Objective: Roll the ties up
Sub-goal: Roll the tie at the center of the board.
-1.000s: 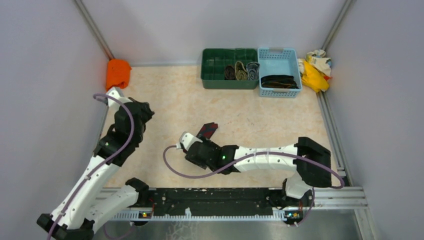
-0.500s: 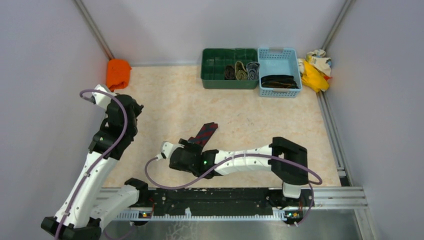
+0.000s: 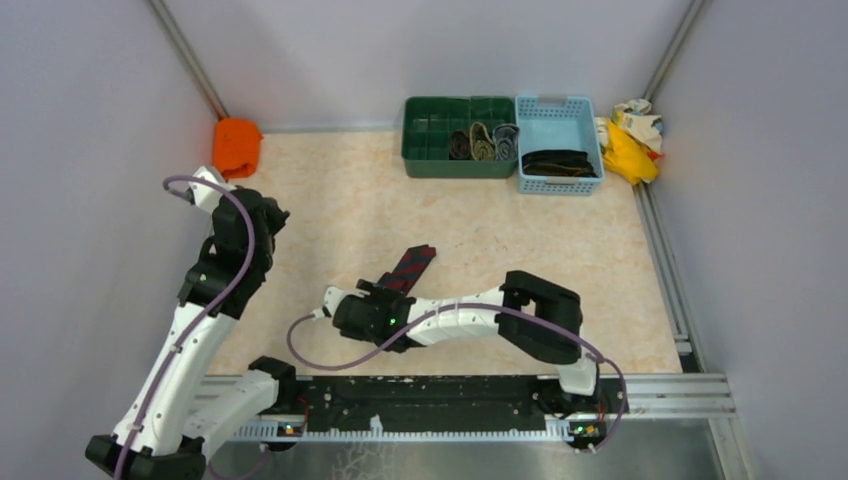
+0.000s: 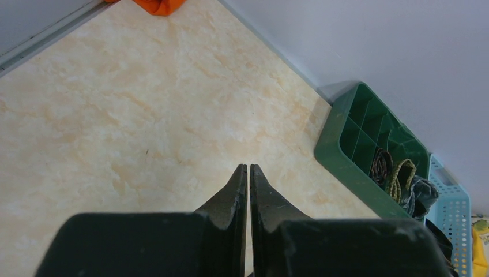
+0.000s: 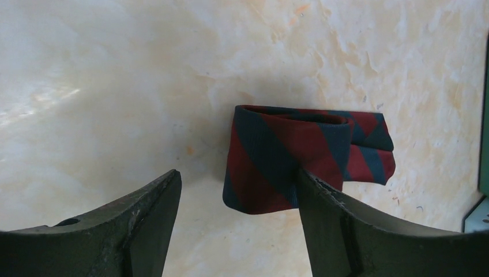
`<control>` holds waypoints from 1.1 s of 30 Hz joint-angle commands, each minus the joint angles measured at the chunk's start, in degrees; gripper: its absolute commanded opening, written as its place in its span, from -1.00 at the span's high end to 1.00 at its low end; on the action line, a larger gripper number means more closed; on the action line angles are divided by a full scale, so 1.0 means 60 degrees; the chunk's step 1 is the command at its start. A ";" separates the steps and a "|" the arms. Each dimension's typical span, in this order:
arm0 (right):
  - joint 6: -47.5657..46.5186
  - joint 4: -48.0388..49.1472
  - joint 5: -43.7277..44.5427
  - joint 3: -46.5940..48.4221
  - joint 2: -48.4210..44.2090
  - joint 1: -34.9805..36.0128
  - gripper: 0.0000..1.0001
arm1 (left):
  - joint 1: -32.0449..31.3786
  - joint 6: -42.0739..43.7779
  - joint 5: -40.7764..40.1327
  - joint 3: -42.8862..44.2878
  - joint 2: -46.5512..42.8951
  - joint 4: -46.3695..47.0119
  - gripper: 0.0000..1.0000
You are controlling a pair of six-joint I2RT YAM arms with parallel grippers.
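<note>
Tie [image 5: 288, 156] (red-navy, folded) sits partly under right gripper [image 5: 236, 172].

My views: top, high, looking down on the table [image 3: 330, 190]; left wrist, slanting toward the tray [image 4: 337, 138]; right wrist, close over the tie [image 5: 277, 156], shared with top.

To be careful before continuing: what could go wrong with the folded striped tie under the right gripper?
The dark red and navy striped fabric tie lies loosely folded and unheld, so it may spring open. The right gripper has one finger over the tie's edge; closing could pinch a single layer. The left gripper is too far to steady it.
</note>
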 commanded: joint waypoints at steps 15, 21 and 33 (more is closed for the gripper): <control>0.1069 -0.0696 -0.2145 0.0856 0.0509 -0.1531 0.13 | 0.0135 0.0419 0.0613 -0.0425 -0.0041 0.0728 0.83; 0.1539 -0.0530 -0.3781 0.0742 0.0167 -0.2047 0.25 | 0.0135 0.0559 0.0599 -0.0398 -0.0161 0.0771 0.85; 0.1948 -0.0915 -0.4415 0.0710 -0.0061 -0.2533 0.10 | 0.0141 0.0669 0.1126 -0.0432 -0.0026 0.0997 0.87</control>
